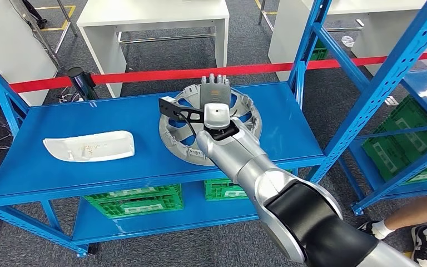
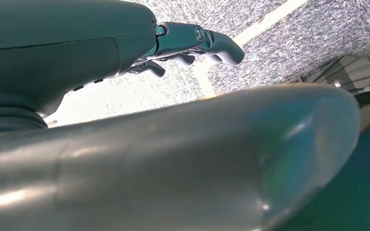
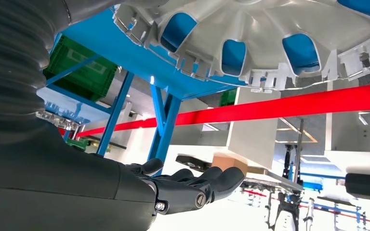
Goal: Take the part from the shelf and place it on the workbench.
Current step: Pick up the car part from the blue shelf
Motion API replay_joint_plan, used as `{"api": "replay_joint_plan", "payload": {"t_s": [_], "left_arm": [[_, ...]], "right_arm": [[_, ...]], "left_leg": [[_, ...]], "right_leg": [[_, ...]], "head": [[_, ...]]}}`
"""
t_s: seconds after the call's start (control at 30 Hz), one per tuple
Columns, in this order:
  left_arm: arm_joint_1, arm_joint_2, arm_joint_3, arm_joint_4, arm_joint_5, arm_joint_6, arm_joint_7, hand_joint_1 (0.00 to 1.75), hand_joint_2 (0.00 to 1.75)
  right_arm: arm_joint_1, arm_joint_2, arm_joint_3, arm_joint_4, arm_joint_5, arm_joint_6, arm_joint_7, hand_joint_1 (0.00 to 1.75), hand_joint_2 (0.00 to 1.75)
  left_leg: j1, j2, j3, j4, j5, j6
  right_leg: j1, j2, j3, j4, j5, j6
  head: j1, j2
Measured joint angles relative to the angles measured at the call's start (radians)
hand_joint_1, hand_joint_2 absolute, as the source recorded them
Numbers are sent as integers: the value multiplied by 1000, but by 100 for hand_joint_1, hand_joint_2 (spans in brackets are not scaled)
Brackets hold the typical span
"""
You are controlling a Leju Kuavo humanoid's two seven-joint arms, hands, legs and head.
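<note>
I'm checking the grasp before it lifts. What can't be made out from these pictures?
- Head view: the right hand covers the middle of the round silver wheel cover, so contact is unclear.
- Right wrist view: the wheel cover is cut off by the picture's edge.
- Left wrist view: a large dark shape is blurred, close to the camera.

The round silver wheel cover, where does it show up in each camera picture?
Head view: wheel cover lies mid-picture on the blue shelf, under the right hand.
Left wrist view: not in it.
Right wrist view: wheel cover runs along the picture's upper edge.
Shared landmark: red barrier tape.
</note>
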Motion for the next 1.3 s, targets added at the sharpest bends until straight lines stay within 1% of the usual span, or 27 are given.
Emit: {"api": "replay_joint_plan", "payload": {"t_s": [0.13,0.27,0.5,0.73,1.07,1.2,1.3], "left_arm": [[0,0,0,0,3,0,-2,0,0],[1,-2,0,1,7,0,-3,0,0],[2,-4,1,2,13,0,-5,0,0],[3,-5,4,2,18,0,-5,0,0],[3,-7,6,3,15,0,-4,0,0],[2,-9,6,3,11,0,-4,0,0],[2,-9,6,3,9,0,-3,0,0]], "right_arm": [[7,0,10,-18,2,0,0,0,175],[35,0,33,-79,7,15,-1,0,175],[114,-4,93,-254,19,62,-1,0,175],[156,-15,142,-396,12,90,2,0,175],[190,-23,161,-465,-17,101,27,0,175],[230,-32,161,-493,-35,98,53,0,175],[263,-45,161,-503,-51,89,57,0,175]], "left_leg": [[0,0,0,0,0,0],[0,0,0,0,0,0],[0,0,0,0,0,0],[0,0,0,0,0,0],[0,0,0,0,0,0],[0,0,0,0,0,0],[0,0,0,0,0,0]], "right_leg": [[0,0,0,0,0,0],[0,0,0,0,0,0],[0,0,-1,0,0,-1],[0,0,-1,0,0,-1],[0,0,-1,0,-1,-1],[0,0,-1,0,-1,-1],[0,0,-1,0,-1,-1]], "head": [[0,0],[0,0],[0,0],[0,0],[0,0],[0,0],[0,0]]}}
